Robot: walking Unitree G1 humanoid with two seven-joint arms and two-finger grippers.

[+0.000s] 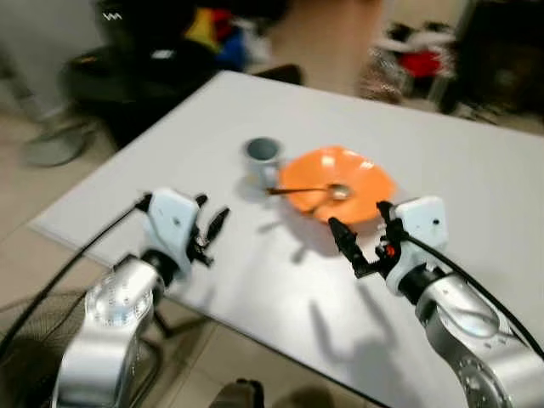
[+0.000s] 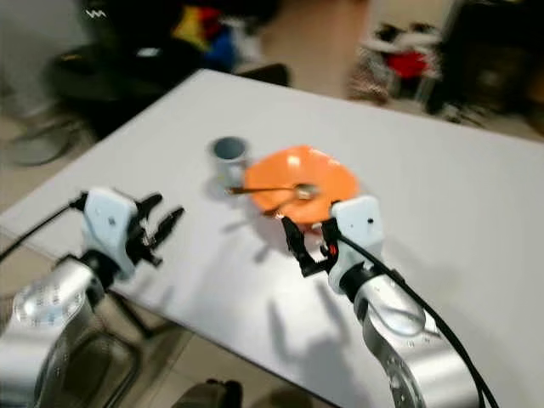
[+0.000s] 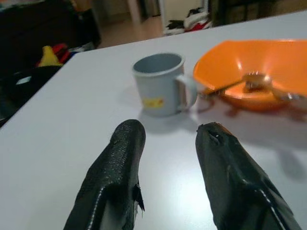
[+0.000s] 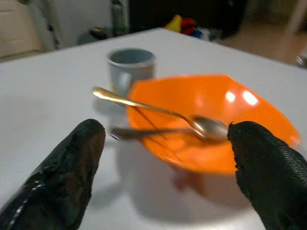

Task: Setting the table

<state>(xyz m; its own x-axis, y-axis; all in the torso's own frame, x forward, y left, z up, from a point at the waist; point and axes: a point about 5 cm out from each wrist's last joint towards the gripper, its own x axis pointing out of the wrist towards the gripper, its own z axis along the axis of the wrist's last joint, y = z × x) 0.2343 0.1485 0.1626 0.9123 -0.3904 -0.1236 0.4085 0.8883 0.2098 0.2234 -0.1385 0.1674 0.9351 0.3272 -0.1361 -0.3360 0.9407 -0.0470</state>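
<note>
An orange bowl [image 1: 338,184] sits on the white table [image 1: 476,195], with a grey mug [image 1: 263,158] touching or nearly touching its left side. A metal spoon [image 4: 158,113] lies in the bowl, its handle sticking out over the rim toward the mug. My right gripper [image 1: 360,240] hovers open just in front of the bowl, fingers [image 4: 67,163] spread wide. My left gripper [image 1: 209,231] hangs open over the table's near left part, short of the mug [image 3: 160,82], with nothing between its fingers [image 3: 120,163].
The table's near edge [image 1: 212,319] runs under both forearms. Dark furniture and bright clutter [image 1: 212,34] stand on the floor beyond the far left corner; more clutter [image 1: 416,59] lies at the back right. A fan base [image 1: 51,144] sits on the floor at left.
</note>
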